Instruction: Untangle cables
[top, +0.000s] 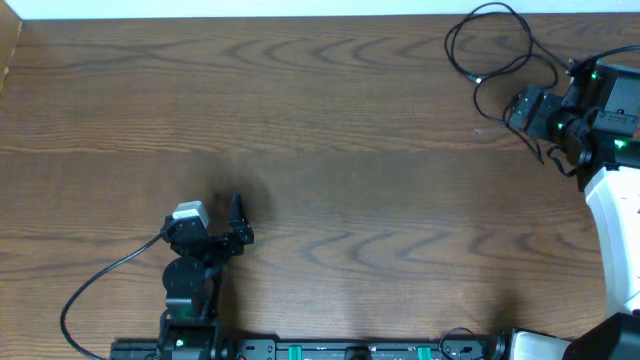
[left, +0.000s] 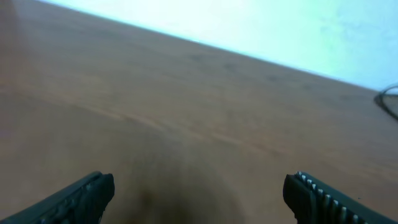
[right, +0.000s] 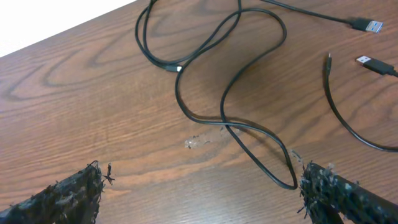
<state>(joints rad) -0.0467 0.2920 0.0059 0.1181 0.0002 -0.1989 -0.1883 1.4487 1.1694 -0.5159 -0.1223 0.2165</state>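
Nearest your right wrist camera, the right claw (right: 200, 199) is spread wide. Its frayed black fingers (right: 68, 196) sit at the lower corners of the frame, with only bare bench (right: 93, 112) and a cable's bend between them.

Just beyond them lie the cables (right: 225, 126), loose on the wood and touching neither finger.
- **The long black cable (right: 186, 114):** it runs mostly near to far. A tight hairpin bend (right: 292, 184) points toward you, close to the right finger, and the two strands cross once farther up.
- **Its small plug (right: 176, 68):** this lies farther off, tip pointing right.
- **A second black cable (right: 345, 121):** it curves in from the right edge, and its thin plug end (right: 328, 58) points away from you.
- **Two flat USB plugs:** one (right: 370, 26) lies at the far right with its metal end pointing right. The other (right: 377, 65) enters from the right edge and points left.
- **A small clear scrap (right: 203, 139):** it lies on the wood beside the crossing.

From overhead, the cables (top: 452, 45) loop in the far right corner of the bench (top: 330, 130), and the right claw (top: 515, 108) points left at their near edge.

The left claw (top: 240, 222) is near the left front, well apart from the cables. In its own view the left claw (left: 199, 199) is equally spread over blurred wood and pinches nothing.
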